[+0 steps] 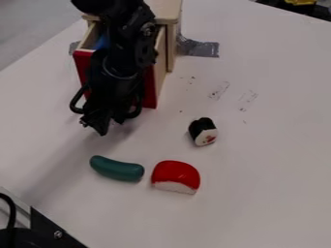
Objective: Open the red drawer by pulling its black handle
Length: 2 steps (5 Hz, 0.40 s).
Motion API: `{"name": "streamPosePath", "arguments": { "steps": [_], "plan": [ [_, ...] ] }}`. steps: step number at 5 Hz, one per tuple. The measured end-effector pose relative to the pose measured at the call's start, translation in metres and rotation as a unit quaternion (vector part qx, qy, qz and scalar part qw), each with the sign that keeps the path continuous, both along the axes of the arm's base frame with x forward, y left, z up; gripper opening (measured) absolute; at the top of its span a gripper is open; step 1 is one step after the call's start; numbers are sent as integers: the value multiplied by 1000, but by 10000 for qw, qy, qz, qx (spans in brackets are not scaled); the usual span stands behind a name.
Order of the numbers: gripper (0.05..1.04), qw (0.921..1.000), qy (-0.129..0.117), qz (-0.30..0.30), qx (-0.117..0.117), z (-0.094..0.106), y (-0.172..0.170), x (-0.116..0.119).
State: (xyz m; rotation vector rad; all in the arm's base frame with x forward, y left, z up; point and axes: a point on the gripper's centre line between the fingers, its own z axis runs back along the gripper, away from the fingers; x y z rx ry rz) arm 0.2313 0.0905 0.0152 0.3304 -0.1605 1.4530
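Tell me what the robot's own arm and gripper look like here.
The arm is black all over, built of chunky, angular joint blocks with small, paler screw-like spots. The gripper is black too, with a curved black loop bulging out at either side and a thin, pale arc across its upper body. I can't make out any lettering.

Table (271, 164): no readable text; dark marks (219, 90), far side, illegible.
Red drawer front (81, 65): no readable characters.
Black-and-white piece (204, 133): red markings, no legible lettering.
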Motion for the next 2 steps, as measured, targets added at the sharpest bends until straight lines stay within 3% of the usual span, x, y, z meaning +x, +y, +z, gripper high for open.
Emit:
{"name": "streamPosePath", "arguments": {
  "steps": [1,2],
  "plan": [
    [977,9988,80,-401,276,8,9,0],
    [999,9905,-8,-1219,635,45,19,3]
  ]
}}
